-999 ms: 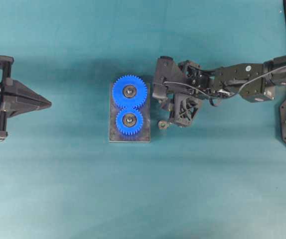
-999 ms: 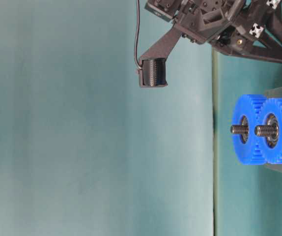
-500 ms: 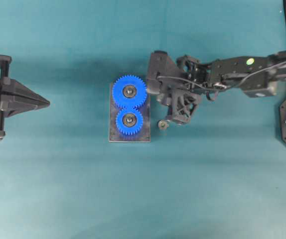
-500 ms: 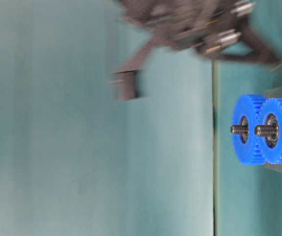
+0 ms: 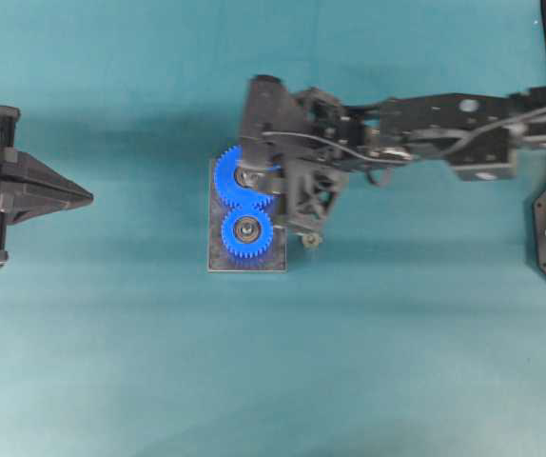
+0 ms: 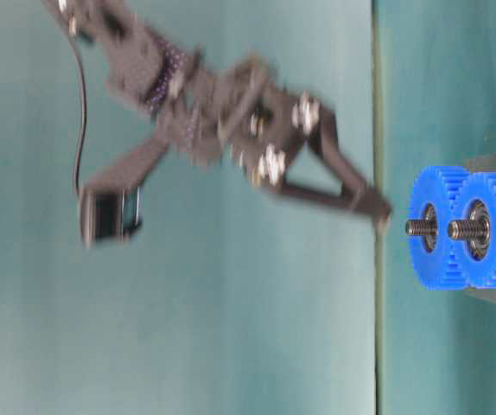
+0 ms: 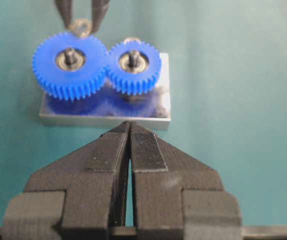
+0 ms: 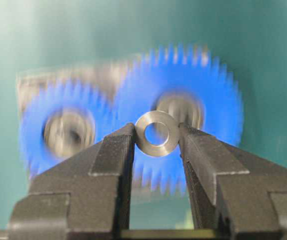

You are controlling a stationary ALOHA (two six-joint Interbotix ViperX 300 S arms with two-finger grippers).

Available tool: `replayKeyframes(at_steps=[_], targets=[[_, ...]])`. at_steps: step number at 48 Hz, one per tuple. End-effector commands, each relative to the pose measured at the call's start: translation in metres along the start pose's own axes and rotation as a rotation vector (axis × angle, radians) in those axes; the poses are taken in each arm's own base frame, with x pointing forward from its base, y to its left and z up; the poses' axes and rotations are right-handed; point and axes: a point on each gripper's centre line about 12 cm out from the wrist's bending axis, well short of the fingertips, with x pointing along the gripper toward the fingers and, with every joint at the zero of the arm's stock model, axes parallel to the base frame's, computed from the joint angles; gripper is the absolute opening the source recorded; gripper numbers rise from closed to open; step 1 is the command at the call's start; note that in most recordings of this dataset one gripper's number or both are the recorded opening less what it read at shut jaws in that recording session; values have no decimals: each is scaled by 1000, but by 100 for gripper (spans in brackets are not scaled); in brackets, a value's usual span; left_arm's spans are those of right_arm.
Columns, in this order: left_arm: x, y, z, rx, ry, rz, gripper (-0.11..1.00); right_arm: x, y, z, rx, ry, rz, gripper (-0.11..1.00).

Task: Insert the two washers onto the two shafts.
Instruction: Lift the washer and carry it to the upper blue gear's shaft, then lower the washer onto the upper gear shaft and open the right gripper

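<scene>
— Our right tool (image 5: 303, 231) overhead sits beside the blue gears (image 5: 246, 205); left tool (image 5: 81, 196) idles closed.

— Wrist view: it pinches the washer (image 8: 157, 133) edgewise. We should centre its hole over the larger gear's shaft (image 7: 70, 54), then lower squarely.

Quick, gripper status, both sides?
Left gripper: shut, holding nothing.
Right gripper: shut on the washer, near the larger gear.

Right hand (image 8: 156, 134) extended across middle, pinching; left hand (image 7: 129, 131) closed, idle.
</scene>
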Motion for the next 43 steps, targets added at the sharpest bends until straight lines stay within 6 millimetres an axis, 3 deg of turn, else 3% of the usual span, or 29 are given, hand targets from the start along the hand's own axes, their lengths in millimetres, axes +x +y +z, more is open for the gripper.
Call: replayKeyframes(at_steps=[1,7,22,43], targets=[[0,0,6,-3,-18,-2,0,-1,2,17,-8,-20,1,30],[0,0,5,-13,-17,-2,0,5,2,16,-9,34,-3,30],[0,0,3,-19,-14,-2,0,-6,1,23,-24,24,-12,30],[-3,0,3,-21,-23,-2,0,-5,-6,19,-21,53,-26,30]])
